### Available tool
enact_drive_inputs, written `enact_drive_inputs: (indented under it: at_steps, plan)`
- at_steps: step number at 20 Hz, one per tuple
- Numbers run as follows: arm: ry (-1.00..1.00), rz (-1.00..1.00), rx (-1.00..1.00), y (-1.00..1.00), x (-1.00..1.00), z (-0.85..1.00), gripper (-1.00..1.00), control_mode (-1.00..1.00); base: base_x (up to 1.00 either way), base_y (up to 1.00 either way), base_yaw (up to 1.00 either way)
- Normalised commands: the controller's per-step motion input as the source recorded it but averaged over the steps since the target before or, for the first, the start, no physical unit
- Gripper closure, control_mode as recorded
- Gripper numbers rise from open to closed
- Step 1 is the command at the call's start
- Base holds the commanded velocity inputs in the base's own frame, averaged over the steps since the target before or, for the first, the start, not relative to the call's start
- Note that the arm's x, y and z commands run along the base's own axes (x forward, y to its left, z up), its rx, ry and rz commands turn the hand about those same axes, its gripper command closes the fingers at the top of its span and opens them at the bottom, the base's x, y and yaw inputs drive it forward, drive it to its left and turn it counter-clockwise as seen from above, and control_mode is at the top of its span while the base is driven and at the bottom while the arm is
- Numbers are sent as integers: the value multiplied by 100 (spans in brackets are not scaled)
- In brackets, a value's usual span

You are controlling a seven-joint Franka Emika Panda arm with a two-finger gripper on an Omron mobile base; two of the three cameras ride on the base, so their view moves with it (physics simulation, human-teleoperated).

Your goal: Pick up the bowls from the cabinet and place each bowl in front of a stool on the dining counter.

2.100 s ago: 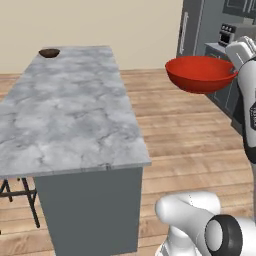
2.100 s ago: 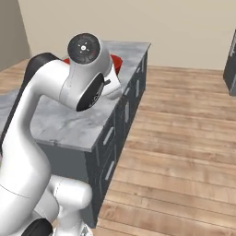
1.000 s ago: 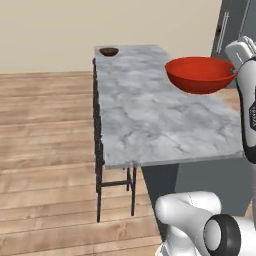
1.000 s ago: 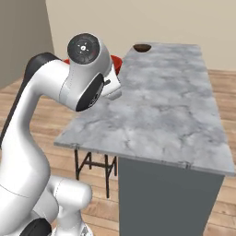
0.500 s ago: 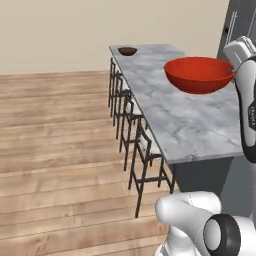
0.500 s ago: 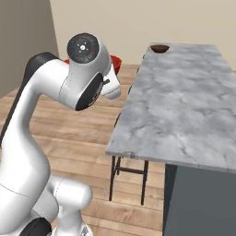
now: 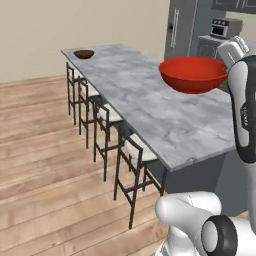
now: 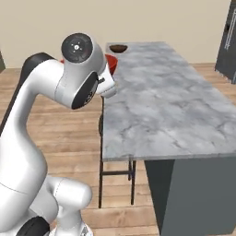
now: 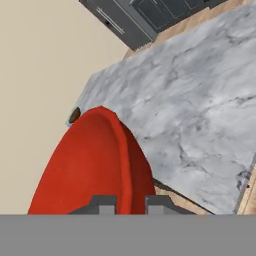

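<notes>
We have the red bowl (image 7: 194,74) pinched by its rim in the gripper (image 9: 129,202), the jaws narrow on the thin wall, and it hangs over the floor, short of the near end of the dining counter (image 7: 150,107), not yet set down. The brown bowl (image 7: 84,53) already sits at the far end of the counter, well apart from ours.

The grip is our main worry — a wide bowl held by one edge could swing or slip out if we lower it fast or bump the marble. We could also set it down off-line from a stool (image 7: 135,150), or too near the counter edge, where it might tip off.

In the right base view our own arm covers most of the red bowl, so its height relative to the marble is hard to judge. From the hand camera, the bowl blocks the spot beneath it, and the stools tucked under the overhang are out of view.
</notes>
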Motion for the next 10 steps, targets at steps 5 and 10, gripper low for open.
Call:
enact_drive_inputs:
  at_steps: [5,10]
  plan:
    - [0,0,0,0,0,0,100,100,53,88,-49]
    - [0,0,0,0,0,0,100,100,32,100,-46]
